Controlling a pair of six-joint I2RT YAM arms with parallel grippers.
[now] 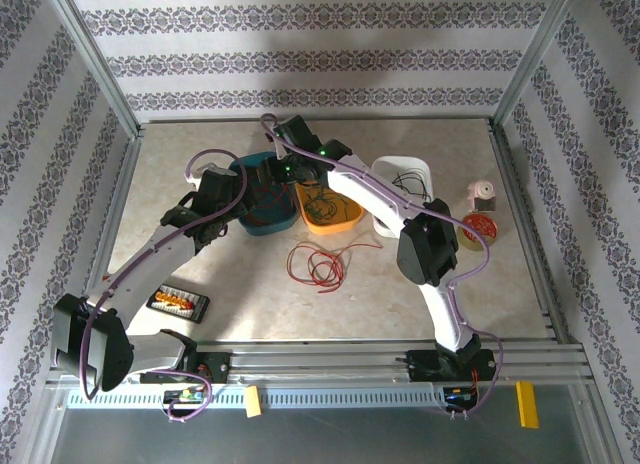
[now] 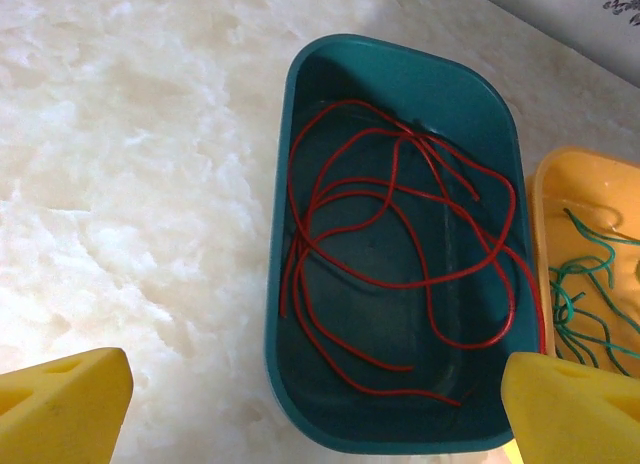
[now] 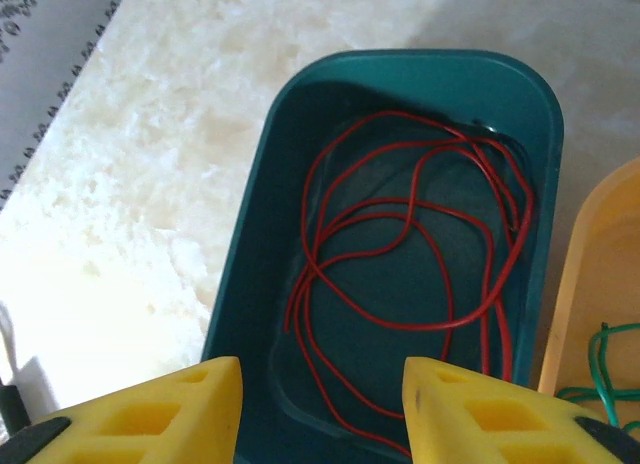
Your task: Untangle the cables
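Loose red cables (image 2: 400,274) lie looped inside a teal bin (image 2: 285,234), also seen in the right wrist view as red cables (image 3: 400,254) in the teal bin (image 3: 250,284). Green cables (image 2: 590,304) sit in the orange bin (image 2: 545,184) beside it. Another bundle of red cables (image 1: 318,264) lies on the table in front of the bins. Thin black cables (image 1: 410,189) rest in a white bin (image 1: 425,167). My left gripper (image 2: 318,409) hangs open over the teal bin's near end. My right gripper (image 3: 320,404) is open above the same bin, with nothing between its fingers.
A roll of tape (image 1: 483,227) and a small pink object (image 1: 484,196) stand at the right edge. A black tray with coloured pieces (image 1: 178,302) lies near the left arm. Metal frame posts and patterned walls enclose the table.
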